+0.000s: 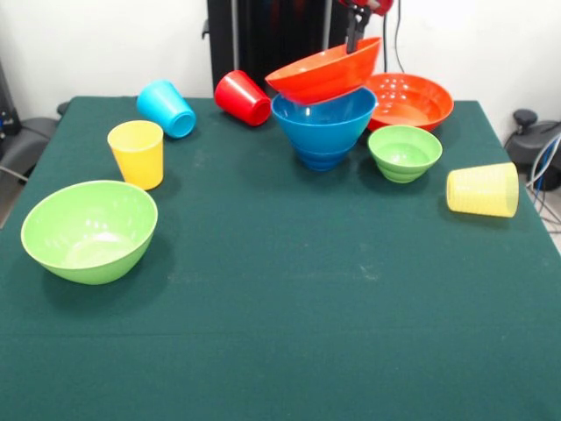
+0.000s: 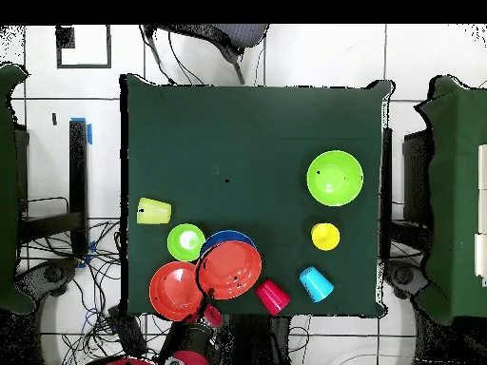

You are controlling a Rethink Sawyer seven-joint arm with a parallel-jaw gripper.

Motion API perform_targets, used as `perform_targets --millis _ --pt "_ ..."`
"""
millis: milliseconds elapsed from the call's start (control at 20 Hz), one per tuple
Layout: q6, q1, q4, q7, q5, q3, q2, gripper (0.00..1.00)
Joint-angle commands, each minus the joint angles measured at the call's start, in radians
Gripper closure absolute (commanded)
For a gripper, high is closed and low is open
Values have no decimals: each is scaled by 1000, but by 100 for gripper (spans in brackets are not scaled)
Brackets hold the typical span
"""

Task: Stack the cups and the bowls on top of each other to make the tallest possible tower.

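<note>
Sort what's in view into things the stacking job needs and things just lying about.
Job: orange-red bowl in the gripper, big blue bowl, second orange-red bowl, two green bowls, four cups.
Lying about: cables on the floor.

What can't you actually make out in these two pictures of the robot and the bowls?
- Front view: the gripper is cut off by the top edge; it meets the tilted orange-red bowl's rim, but its grip is unclear.
- Overhead view: that bowl covers most of the big blue bowl, so what it holds is hidden.
- Front view: the blue bowl hides part of the second orange-red bowl.
- Both views: no small dark blue bowl shows.
</note>
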State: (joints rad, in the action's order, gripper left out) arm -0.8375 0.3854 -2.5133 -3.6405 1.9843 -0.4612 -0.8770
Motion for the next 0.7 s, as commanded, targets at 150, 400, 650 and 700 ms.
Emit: perform_targets --millis 150,400,650,700 --pt "-14 -20 64 -19 26 -57 64 100" --pt "-14 -20 65 -16 25 -57 65 0" --pt "-18 -20 67 -12 27 -56 69 0" --pt "-19 -19 67 -12 27 -56 70 0"
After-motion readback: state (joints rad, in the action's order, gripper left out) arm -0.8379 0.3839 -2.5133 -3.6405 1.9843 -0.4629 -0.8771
